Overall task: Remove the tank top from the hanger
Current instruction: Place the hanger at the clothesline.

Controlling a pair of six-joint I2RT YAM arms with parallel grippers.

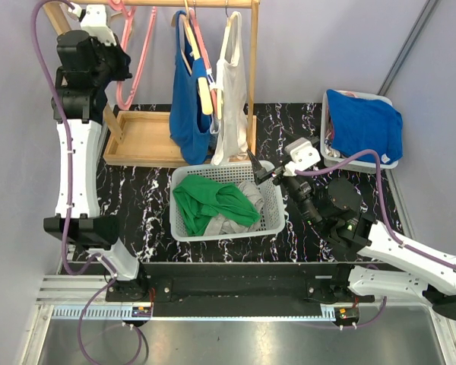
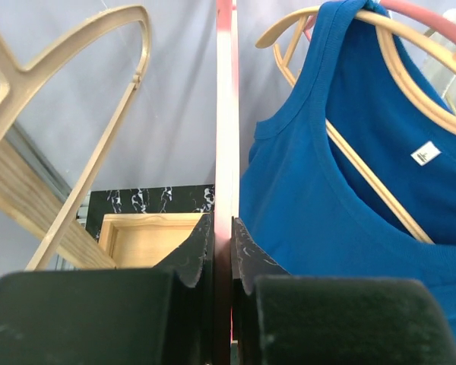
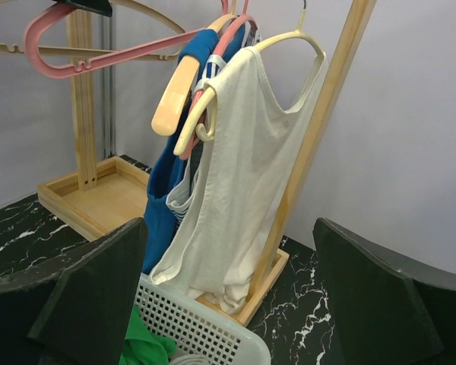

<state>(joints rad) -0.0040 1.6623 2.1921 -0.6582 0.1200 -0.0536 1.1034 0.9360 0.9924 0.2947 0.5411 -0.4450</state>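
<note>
Overhead view: at upper left the left gripper (image 1: 115,9) is clamped on a pink hanger (image 1: 144,53). A blue tank top (image 1: 186,106) and a white tank top (image 1: 232,99) hang at top centre.

Left wrist view: the blue top fills the right side.

Right wrist view: the right gripper (image 3: 228,258) has its jaws wide apart, and the white top is centred.

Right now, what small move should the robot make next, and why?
Probably open the left claw to leave the pink hanger on the rail. The right claw stands open and faces the white tank top, which hangs on its cream hanger. The left claw is shut on a pink hanger.
</note>
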